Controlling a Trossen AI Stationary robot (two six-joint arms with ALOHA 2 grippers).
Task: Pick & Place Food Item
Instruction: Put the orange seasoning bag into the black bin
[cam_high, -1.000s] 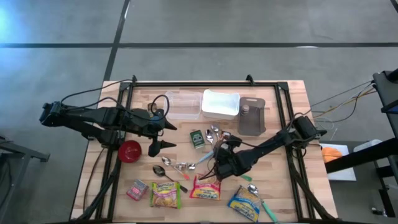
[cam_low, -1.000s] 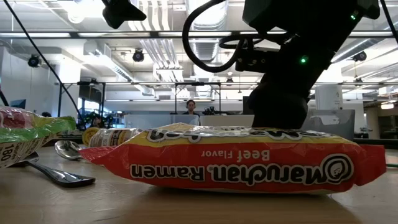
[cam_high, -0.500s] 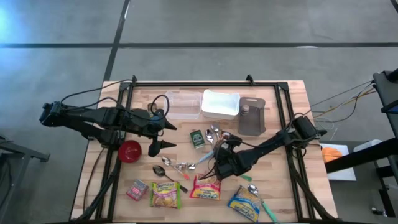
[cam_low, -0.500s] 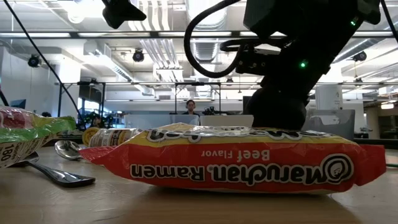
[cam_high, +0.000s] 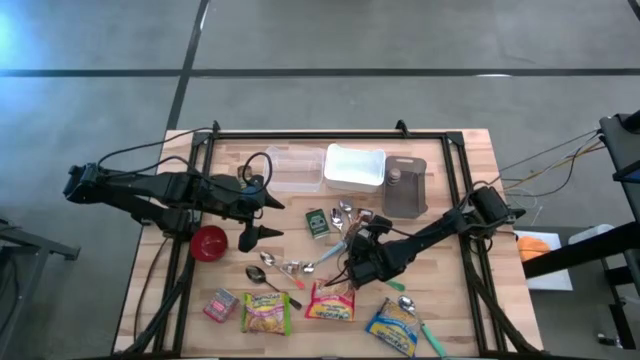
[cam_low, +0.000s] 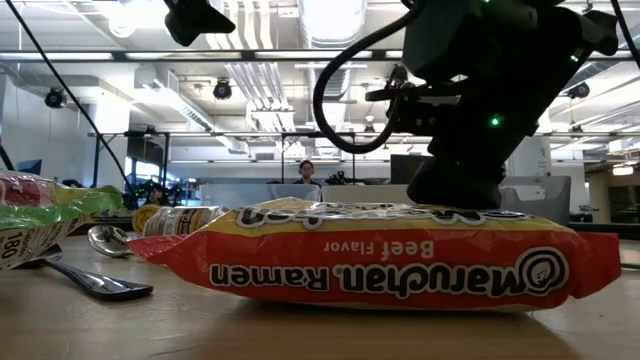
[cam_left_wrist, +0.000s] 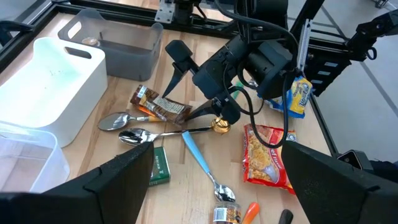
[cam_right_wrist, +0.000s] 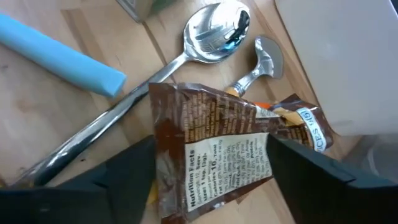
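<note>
The wooden table (cam_high: 440, 160) is seen from above, with a white bin (cam_high: 354, 166) toward twelve o'clock. The left gripper (cam_high: 262, 218) waits at about nine o'clock, its fingers spread wide over nothing. Near the centre, the right gripper (cam_high: 352, 238) is lowered over a brown snack packet (cam_right_wrist: 214, 146) lying across spoons (cam_right_wrist: 214, 28); its fingers (cam_right_wrist: 121, 177) straddle the packet and no squeeze is shown yet. The packet is judged light, crinkly and soft, likely slippery, so a pinch across its flat middle is advised. "Nutrition Facts" and "Calories 10" can be read on it. On the ramen pack (cam_low: 375, 255) at six o'clock, "Maruchan Ramen, Beef Flavor" is printed, seen upside down.
</note>
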